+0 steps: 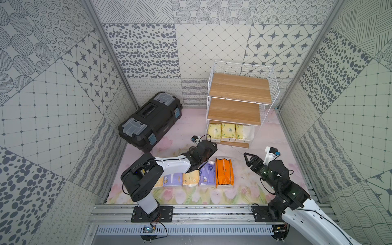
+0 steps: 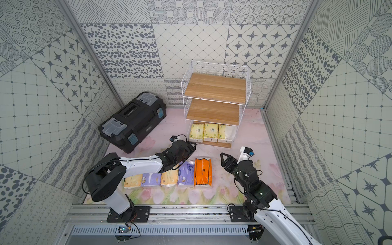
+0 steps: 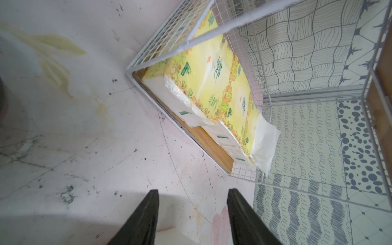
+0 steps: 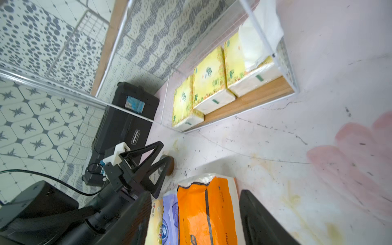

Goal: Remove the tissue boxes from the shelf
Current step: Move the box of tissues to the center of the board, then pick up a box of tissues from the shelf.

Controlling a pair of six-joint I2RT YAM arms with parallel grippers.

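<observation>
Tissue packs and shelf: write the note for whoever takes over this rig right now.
Left gripper: open, empty, facing the bottom tier of the shelf.
Right gripper: open, empty, beside the orange pack, not touching it.
Done: five packs lie in a row on the table; the shelf's top and middle tiers are bare.
Left: three yellow-green packs side by side on the bottom tier. A white sheet hangs loose from the end one on the right arm's side.
</observation>
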